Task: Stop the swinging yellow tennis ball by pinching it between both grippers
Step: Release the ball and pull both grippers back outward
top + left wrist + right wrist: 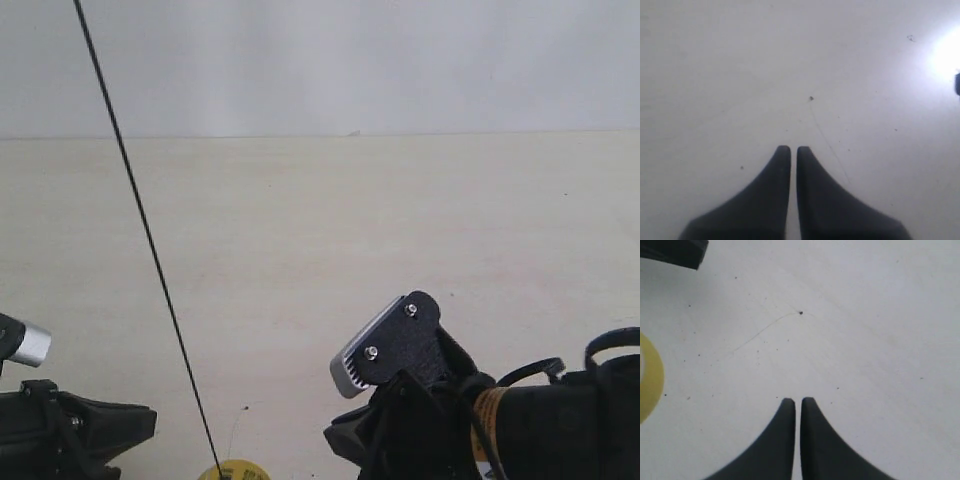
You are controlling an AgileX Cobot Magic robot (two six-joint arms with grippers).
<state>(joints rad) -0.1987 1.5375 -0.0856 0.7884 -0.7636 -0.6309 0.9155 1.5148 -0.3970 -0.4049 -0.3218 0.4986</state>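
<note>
In the exterior view, the approach is judged to be the step in hand: the yellow tennis ball [236, 470] is seen only as a sliver at the bottom edge, hung on a thin black cord [150, 240] that slants up to the top left over the pale table [420, 250]. It is flanked by the arm at the exterior view's left [80, 425] and the arm at the exterior view's right [540, 425], the latter topped by a grey ribbed camera block [390, 345]; no pinch is made yet. In the left wrist view, the left gripper [793, 148] is shown with its jaws drawn narrow, only a thin slit between them. Nothing is held, and no ball is caught in the picture. In the right wrist view, the right gripper [798, 400] is likewise nearly closed and empty. Here the yellow tennis ball [650, 375] is glimpsed as a yellow curve with a whitish band at the picture's edge, well apart from the fingertips. Next, both tools would likely need to be brought in from opposite sides, so that the ball is squeezed between them.
</note>
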